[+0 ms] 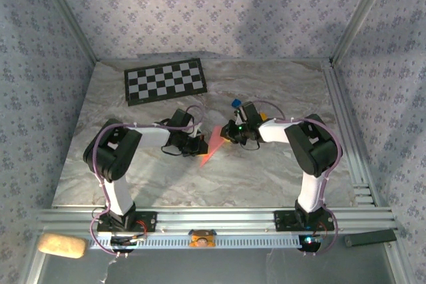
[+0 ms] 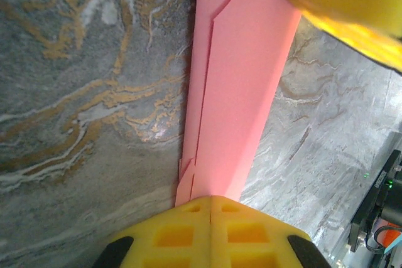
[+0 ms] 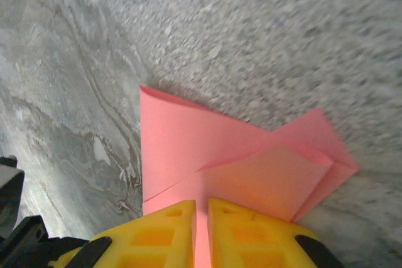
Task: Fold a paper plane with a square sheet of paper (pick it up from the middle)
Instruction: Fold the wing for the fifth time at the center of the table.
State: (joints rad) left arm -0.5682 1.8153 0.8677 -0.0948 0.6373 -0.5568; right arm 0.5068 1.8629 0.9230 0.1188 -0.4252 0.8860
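Observation:
The square sheet of paper is folded into a slim salmon-pink paper plane [image 1: 212, 145] that lies mid-table between both arms, with its sharp tip toward the near edge. My left gripper [image 1: 202, 143] comes at it from the left. In the left wrist view the yellow jaws [image 2: 210, 204] are shut on one end of the long pink strip [image 2: 242, 92]. My right gripper [image 1: 226, 136] reaches in from the right. Its jaws [image 3: 201, 211] straddle the folded layers [image 3: 188, 142], with a thin pink edge showing between them. The right gripper's yellow finger [image 2: 352, 4] shows at the far end of the strip.
A black-and-white checkerboard mat [image 1: 165, 80] lies at the back left. A small blue piece [image 1: 235, 104] and an orange block [image 1: 265, 117] sit just behind the right gripper. Aluminium rails [image 1: 351, 138] border the marble table on the right.

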